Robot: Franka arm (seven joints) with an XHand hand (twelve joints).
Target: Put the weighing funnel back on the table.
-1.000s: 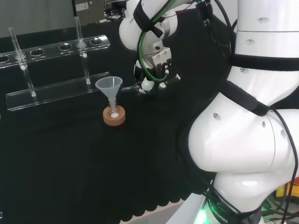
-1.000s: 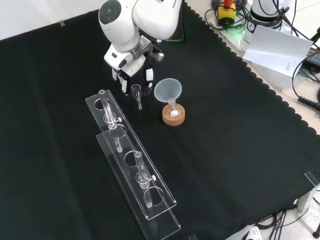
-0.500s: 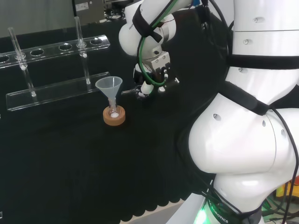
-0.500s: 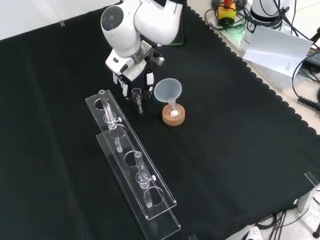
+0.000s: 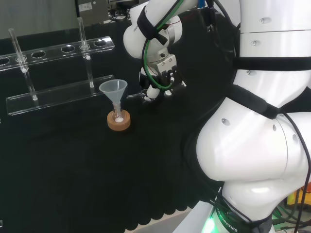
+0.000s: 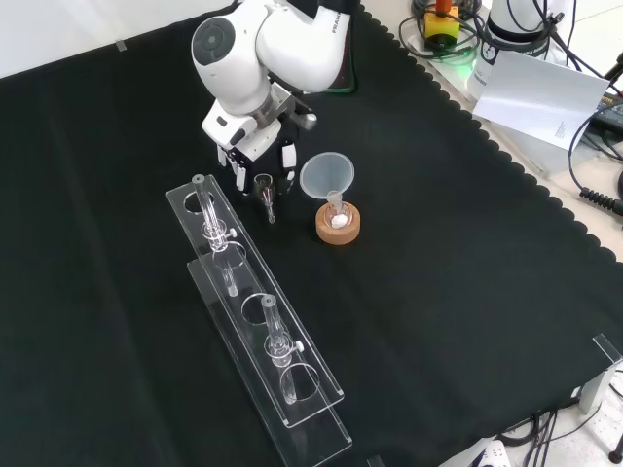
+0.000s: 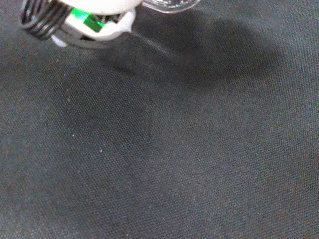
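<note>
Beside the funnel point(image 6: 327, 175), low over the cloth point(image 6: 448, 292), the hand point(image 6: 259, 154) pinches the weighing funnel point(image 6: 264, 189).

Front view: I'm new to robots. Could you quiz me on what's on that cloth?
1. True or false: the funnel stands mouth up in a flask on a cork ring.
2. In the front view, the weighing funnel is: A) left of the funnel, by the hand; B) right of it; C) on the cork ring.
3. How many tubes stand in the clear rack?
Key: true; A; two.
</note>
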